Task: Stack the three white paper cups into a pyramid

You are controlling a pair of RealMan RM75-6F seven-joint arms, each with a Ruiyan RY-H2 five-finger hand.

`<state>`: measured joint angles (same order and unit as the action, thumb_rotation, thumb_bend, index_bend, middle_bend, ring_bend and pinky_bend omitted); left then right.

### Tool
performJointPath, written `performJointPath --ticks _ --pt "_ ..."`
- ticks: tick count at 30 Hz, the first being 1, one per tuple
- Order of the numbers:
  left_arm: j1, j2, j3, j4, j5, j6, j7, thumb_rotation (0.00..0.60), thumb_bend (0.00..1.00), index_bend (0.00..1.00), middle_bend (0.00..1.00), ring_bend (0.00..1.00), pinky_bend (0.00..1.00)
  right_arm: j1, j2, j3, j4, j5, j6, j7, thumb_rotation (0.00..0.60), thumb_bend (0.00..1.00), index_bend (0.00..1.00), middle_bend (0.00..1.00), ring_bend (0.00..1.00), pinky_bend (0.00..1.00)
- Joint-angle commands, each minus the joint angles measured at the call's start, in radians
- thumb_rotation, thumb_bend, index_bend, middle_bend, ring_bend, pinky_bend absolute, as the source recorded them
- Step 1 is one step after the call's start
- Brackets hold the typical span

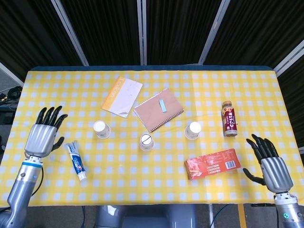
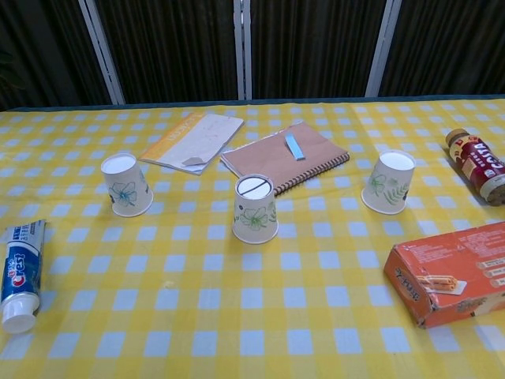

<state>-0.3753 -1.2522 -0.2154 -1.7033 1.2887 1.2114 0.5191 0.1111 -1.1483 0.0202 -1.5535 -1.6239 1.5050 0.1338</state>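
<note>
Cups: three white paper cups with a green leaf print stand upside down on my table, none touching another.
Left cup: the left white paper cup (image 1: pixel 101 129) stands near the blue-and-white toothpaste tube (image 1: pixel 76 160).
Middle cup: the middle white paper cup (image 1: pixel 146 142) stands just in front of the brown spiral notebook (image 1: pixel 158 109), with a dark line across its upturned base.
Right cup: the right white paper cup (image 1: pixel 193 130) stands between the notebook and the lying red-labelled drink bottle (image 1: pixel 229 118).
Progress: nothing is stacked yet; I judge the task at its very start.
What is left: two cups need to be brought side by side as a base, then the third set on top across them.
My left robot hand: my left robot hand (image 1: pixel 44 134) hovers over the table's left edge, fingers spread and holding nothing, just beside the toothpaste tube and near the left cup.
My right robot hand: my right robot hand (image 1: pixel 270 163) is at the table's right front corner, fingers apart and empty, well apart from every cup.
Head view only: both of my robot hands, the whole yellow-and-white checked table (image 1: pixel 152 190) and the cups' spacing from above.
Chest view only: the cups' leaf prints and tapering sides, and the print on the orange snack box (image 2: pixel 451 271); neither robot hand shows there.
</note>
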Motion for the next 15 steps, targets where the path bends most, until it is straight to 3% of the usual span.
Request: performJointPath --ticks 1,7,15 --pt "-0.11 -0.028 -0.052 0.002 -0.137 -0.11 0.123 0.6 0.34 0.23 0.0 0.0 0.0 0.002 0.002 0.0 0.003 0.002 -0.003 0.01 0.6 0.15 0.09 0.0 0.0 0.0" --pt "-0.215 -0.098 -0.062 0.041 -0.296 -0.161 0.273 0.6 0.34 0.24 0.0 0.0 0.0 0.005 0.004 0.001 0.01 0.008 -0.011 0.033 0.6 0.15 0.09 0.0 0.0 0.0" --pt "-0.318 -0.152 -0.034 0.065 -0.475 -0.189 0.41 0.6 0.34 0.16 0.0 0.0 0.0 0.005 0.01 0.002 0.014 0.01 -0.009 0.059 0.6 0.15 0.09 0.0 0.0 0.0"
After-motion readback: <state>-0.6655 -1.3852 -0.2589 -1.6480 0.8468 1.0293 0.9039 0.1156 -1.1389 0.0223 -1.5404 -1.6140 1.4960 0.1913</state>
